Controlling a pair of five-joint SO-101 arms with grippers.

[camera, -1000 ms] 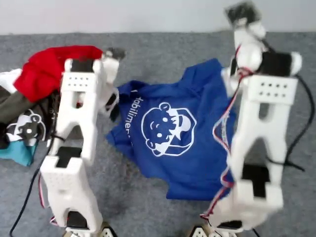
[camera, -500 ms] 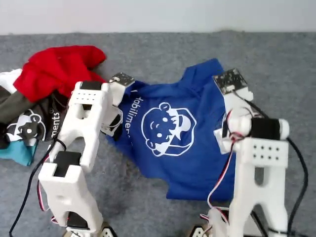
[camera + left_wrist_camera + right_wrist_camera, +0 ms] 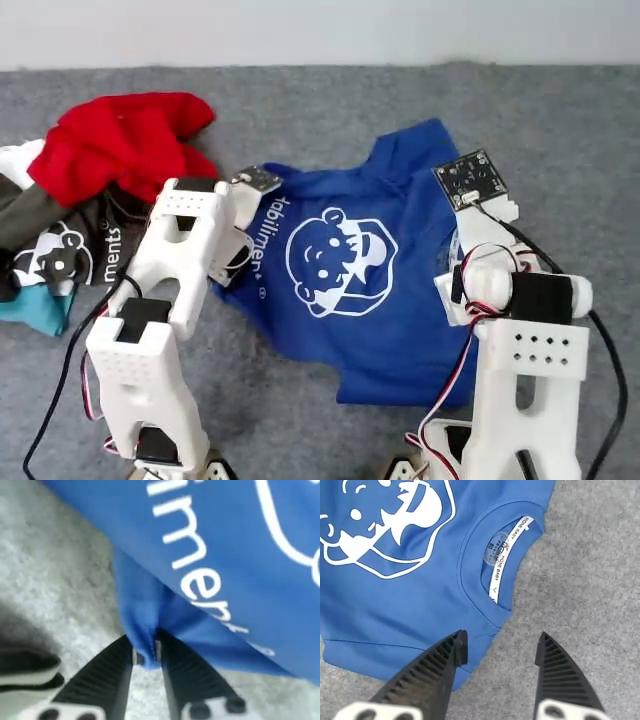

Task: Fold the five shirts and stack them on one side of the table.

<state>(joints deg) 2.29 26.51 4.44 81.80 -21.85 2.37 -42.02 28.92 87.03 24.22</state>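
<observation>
Shirt, blue (image 3: 370,300): we see it lying print-up near the middle of the grey table (image 3: 560,120). It is rumpled, with a white cartoon face (image 3: 335,258) on its front.
Left gripper (image 3: 145,650): we find it pinched narrow on a fold of the blue shirt's edge, at the shirt's 9 o'clock side in the high view. The cloth bunches up between the black fingers (image 3: 102,675).
Right gripper (image 3: 502,639): we see its claw part open and holding nothing. It hovers over the shirt's collar (image 3: 470,585) and the bare table just beside it, at the shirt's 3 o'clock side.
Neck label (image 3: 502,555): it is white and sits inside the collar, which lies flat on the table.
Red shirt (image 3: 120,140): we see it crumpled at the table's 10 o'clock.
Heap at 9 o'clock: we make out a dark shirt (image 3: 60,250) with white print, a teal shirt (image 3: 35,310) and a white shirt (image 3: 12,160). They touch one another below the red shirt, and the left arm stands between them and the blue shirt.
</observation>
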